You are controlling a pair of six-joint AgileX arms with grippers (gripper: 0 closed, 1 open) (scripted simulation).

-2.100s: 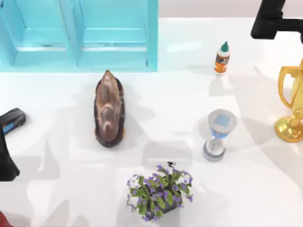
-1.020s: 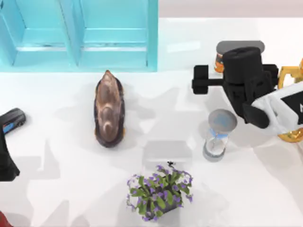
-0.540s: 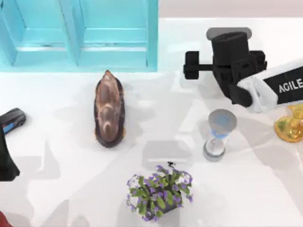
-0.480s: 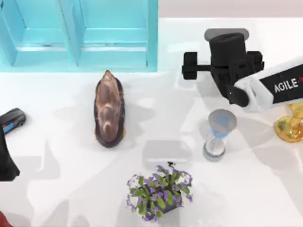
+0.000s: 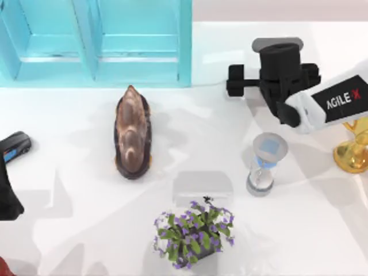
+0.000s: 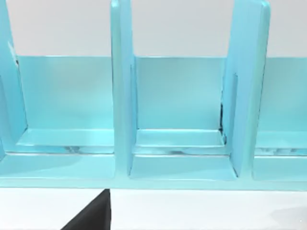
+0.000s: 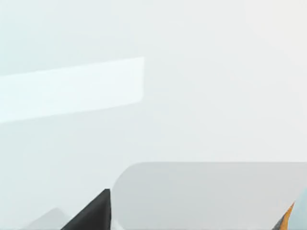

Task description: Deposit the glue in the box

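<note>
The right gripper [image 5: 280, 60] hangs over the glue [image 7: 293, 213], an orange sliver beside its jaws, whose spread I cannot tell; still grasping stage, so next confirm a grip before carrying it to the box [image 5: 144, 40].

Box [image 5: 95, 43] stands at far left of table [image 5: 69, 172]. Shoe [image 5: 132, 133] lies just in front of the box. Potted plant [image 5: 192, 234] sits near edge, centre. Hourglass [image 5: 264, 164] stands right of shoe. Trophy [image 5: 355, 149] at right edge. Right arm [image 5: 310, 98] hangs above the far right, behind the hourglass.
</note>
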